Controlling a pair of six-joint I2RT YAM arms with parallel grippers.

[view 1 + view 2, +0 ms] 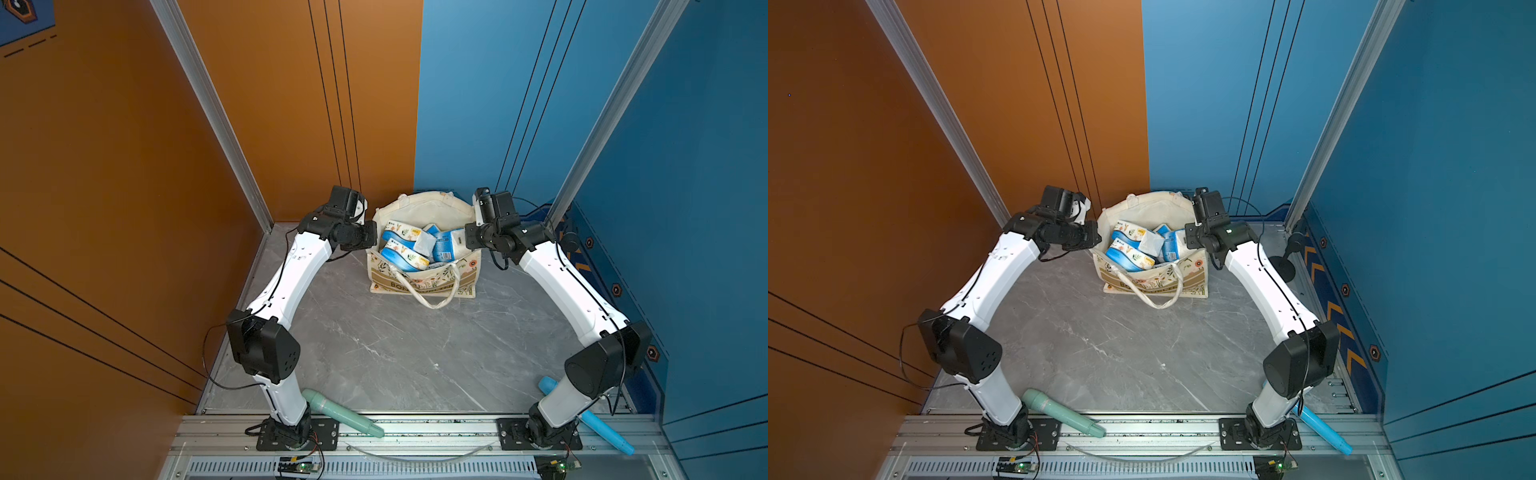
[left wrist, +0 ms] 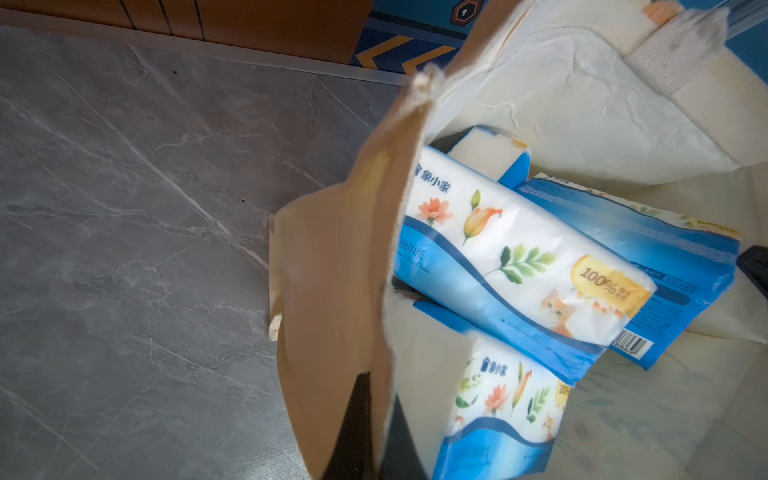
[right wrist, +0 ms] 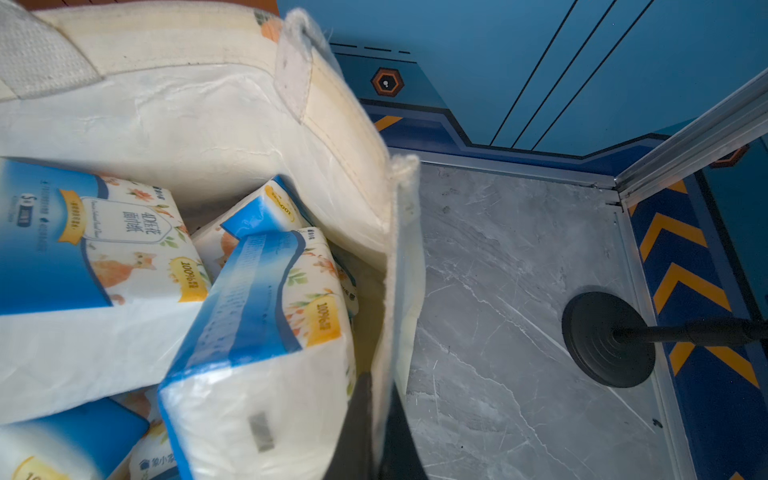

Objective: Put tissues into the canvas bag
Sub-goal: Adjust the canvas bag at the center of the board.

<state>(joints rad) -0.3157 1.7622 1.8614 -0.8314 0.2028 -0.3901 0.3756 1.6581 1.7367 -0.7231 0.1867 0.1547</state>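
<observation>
The canvas bag point(image 1: 424, 278) point(image 1: 1154, 274) stands upright between the two sets of jaws with its mouth spread wide. The left jaws are pressed together on the rim of one end wall point(image 2: 332, 291). The right jaws pinch the opposite end wall point(image 3: 390, 257) the same way, a dark jaw on either side of the cloth. The bag is cream, with a floral print and a tan lettered band on its near face, and a white rope handle point(image 1: 436, 297) droops onto the table point(image 1: 395, 353). Inside it, between the jaws, lie the tissue packs point(image 1: 405, 255) point(image 1: 1129, 253) point(image 2: 519, 257) point(image 3: 266, 299). They are glossy blue-and-white plastic with flowers, an orange kitten and a yellow badge, piled crosswise, one standing on end close to the right jaws. The table is grey, veined like marble. An orange wall point(image 1: 124, 166) rises beyond the left jaws and a blue wall point(image 1: 478, 104) beyond the right. A black round stand point(image 3: 606, 340) sits outward of the right jaws. Well away from both, by the arm bases, lie a teal cylinder point(image 1: 343, 413) and a light-blue cylinder point(image 1: 602, 432).
</observation>
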